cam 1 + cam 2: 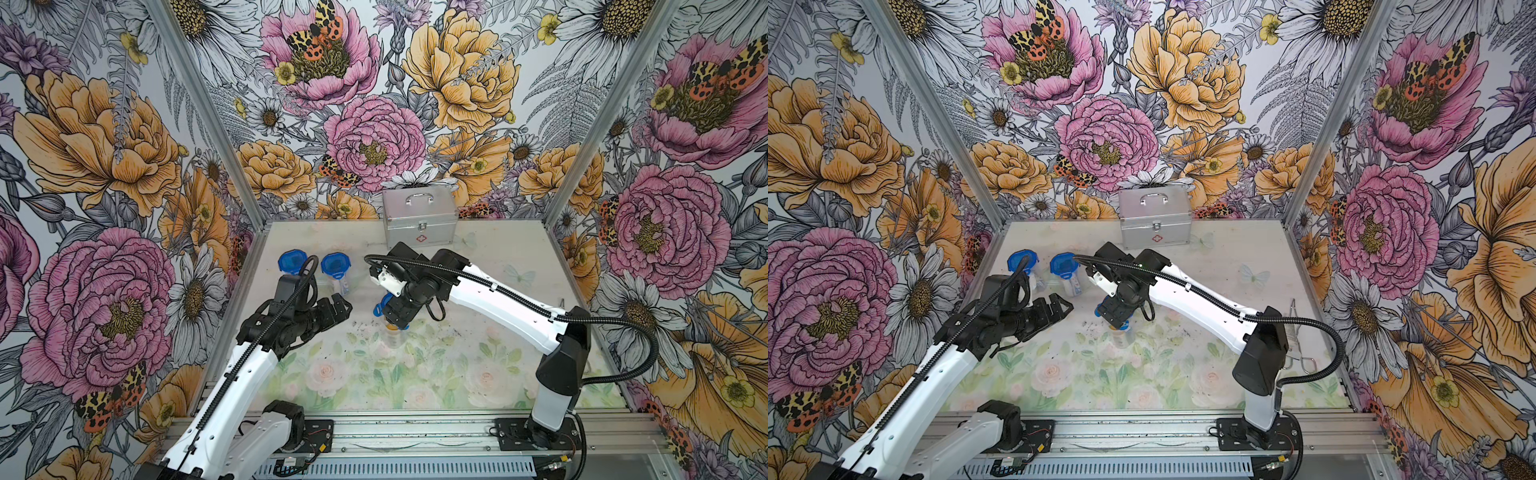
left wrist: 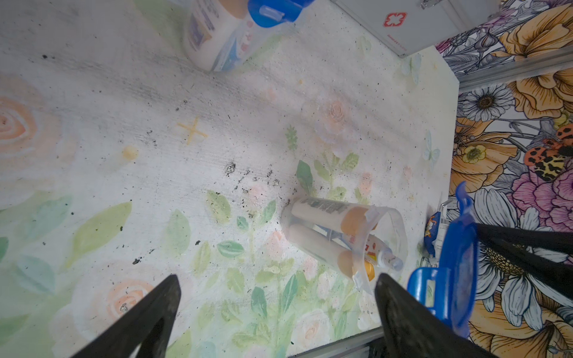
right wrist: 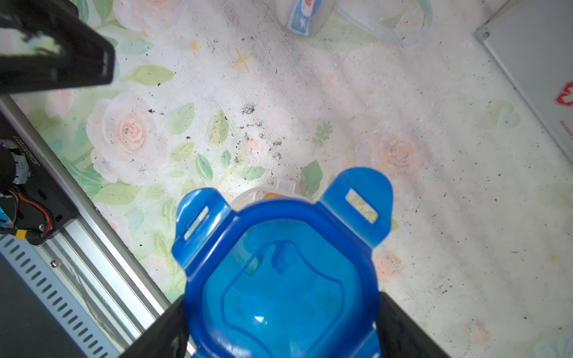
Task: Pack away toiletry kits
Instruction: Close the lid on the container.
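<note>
My right gripper (image 3: 282, 325) grips the lid (image 3: 279, 263) over the open cup (image 2: 341, 235). If I press crooked, the cup may tip or the lid may slip off. My left gripper (image 2: 277, 280) hangs wide open, empty.

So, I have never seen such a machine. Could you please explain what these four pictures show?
Two robot arms stand at a table. Two pictures look down from above; the other two come from a camera on each arm's wrist. The right gripper holds a blue lid over an open cup with small bottles and a tube inside. The left gripper is open and empty. Further back stand two lidded cups and a silver case.
</note>
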### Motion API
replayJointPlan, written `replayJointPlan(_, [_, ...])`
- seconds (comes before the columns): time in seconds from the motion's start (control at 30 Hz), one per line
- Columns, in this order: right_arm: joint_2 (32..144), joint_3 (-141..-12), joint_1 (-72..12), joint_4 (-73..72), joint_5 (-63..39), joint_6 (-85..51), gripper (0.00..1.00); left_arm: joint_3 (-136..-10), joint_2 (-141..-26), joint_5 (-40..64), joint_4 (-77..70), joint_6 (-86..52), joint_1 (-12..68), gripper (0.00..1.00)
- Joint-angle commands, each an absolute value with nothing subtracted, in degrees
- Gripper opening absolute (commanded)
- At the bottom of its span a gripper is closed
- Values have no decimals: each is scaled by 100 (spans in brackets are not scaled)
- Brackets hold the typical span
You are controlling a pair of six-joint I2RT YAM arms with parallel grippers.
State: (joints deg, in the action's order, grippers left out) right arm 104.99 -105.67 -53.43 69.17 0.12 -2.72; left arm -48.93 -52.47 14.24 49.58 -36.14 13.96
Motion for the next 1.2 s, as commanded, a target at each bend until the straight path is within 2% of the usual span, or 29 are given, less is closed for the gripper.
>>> replayJointPlan(0.0, [10677,-10810,-5336,6942,-71,45,61,-4905,-5237,1617,4964,-3674,1351,97])
replayJointPlan(0.43, [11038,-10830,-5287,6970,43,638,61,-4993,-5464,1764,4956,-3595,1371,97])
replayJointPlan(1.17, [10982,-10336,-5106,6756,-543,1081,62,-5185,-5787,1863,4956,-3551,1420,98])
